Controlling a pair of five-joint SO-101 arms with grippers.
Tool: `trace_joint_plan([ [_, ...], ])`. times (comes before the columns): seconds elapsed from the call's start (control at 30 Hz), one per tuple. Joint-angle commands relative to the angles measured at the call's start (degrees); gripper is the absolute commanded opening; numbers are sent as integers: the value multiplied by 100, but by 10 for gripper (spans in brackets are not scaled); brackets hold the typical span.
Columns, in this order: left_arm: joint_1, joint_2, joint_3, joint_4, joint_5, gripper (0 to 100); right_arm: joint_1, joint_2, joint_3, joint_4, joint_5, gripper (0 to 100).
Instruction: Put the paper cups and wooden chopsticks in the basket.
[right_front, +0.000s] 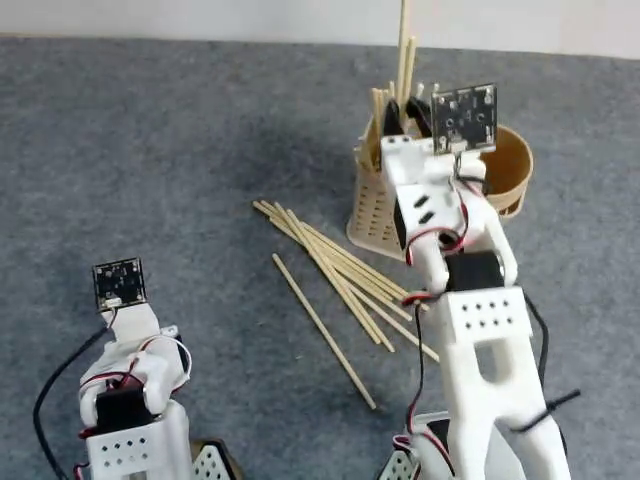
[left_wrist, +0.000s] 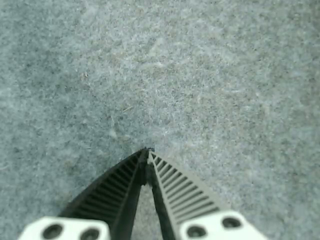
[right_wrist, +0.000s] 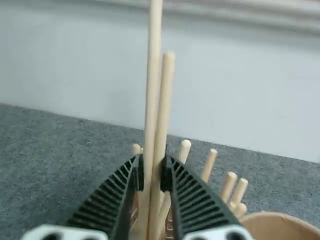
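Observation:
My right gripper (right_wrist: 150, 176) is shut on two wooden chopsticks (right_wrist: 156, 100), held upright over the basket (right_front: 375, 215) at the table's back right. In the high view those two chopsticks (right_front: 404, 50) stick up above the right gripper (right_front: 402, 115). More chopstick ends (right_wrist: 230, 185) stand in the basket. A brown paper cup (right_front: 508, 165) sits against the basket's right side, and its rim (right_wrist: 280, 222) shows below the gripper. Several loose chopsticks (right_front: 335, 275) lie on the grey mat in the middle. My left gripper (left_wrist: 148, 154) is shut and empty, low over bare mat at the front left (right_front: 120, 290).
Grey carpet-like mat (right_front: 150, 150) covers the table, with open room across the left and back. A pale wall (right_wrist: 250, 75) runs behind the far edge. The right arm's white body (right_front: 480, 330) stretches from the front edge toward the basket.

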Motion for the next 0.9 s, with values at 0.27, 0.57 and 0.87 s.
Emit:
trace_joint_plan([
  [0.27, 136, -66, 110, 35, 0, 6, 31, -31, 356, 57, 9, 57],
  [0.57, 136, -66, 110, 35, 0, 6, -4, -374, 66, 57, -9, 159],
  [0.87, 136, -66, 110, 35, 0, 6, -268, -1402, 13, 84, 0, 159],
])
